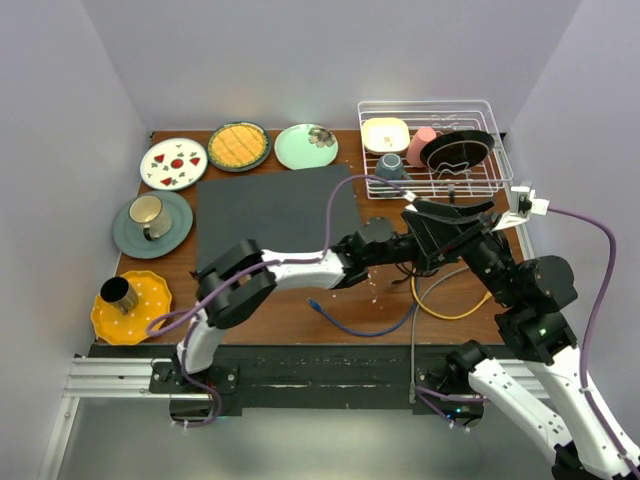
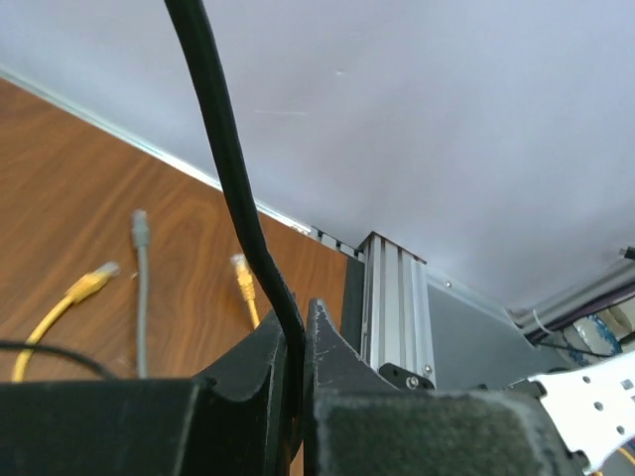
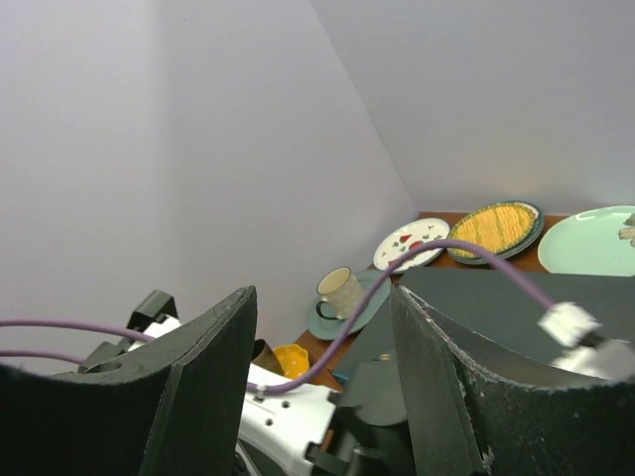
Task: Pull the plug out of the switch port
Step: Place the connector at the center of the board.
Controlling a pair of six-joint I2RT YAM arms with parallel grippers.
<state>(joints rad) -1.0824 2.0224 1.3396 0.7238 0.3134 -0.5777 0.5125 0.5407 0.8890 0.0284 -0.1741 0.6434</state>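
Note:
The switch (image 1: 270,212) is a flat dark-grey box lying left of centre on the wooden table, and its top also shows in the right wrist view (image 3: 466,302). Its front edge is under my left arm, so the port and the plug are hidden. My left gripper (image 1: 385,242) reaches right past the switch's near right corner. In the left wrist view it (image 2: 298,342) is shut on a black cable (image 2: 228,149) that rises from between the jaws. My right gripper (image 1: 440,222) hangs close beside it; its jaws (image 3: 322,297) stand open with nothing between them.
Loose yellow (image 1: 450,305), grey (image 1: 413,320) and blue (image 1: 345,325) cables lie on the table near the front. Plates (image 1: 173,162) line the back, a mug on a saucer (image 1: 150,215) and a cup on a yellow plate (image 1: 125,300) stand left, and a dish rack (image 1: 435,150) stands back right.

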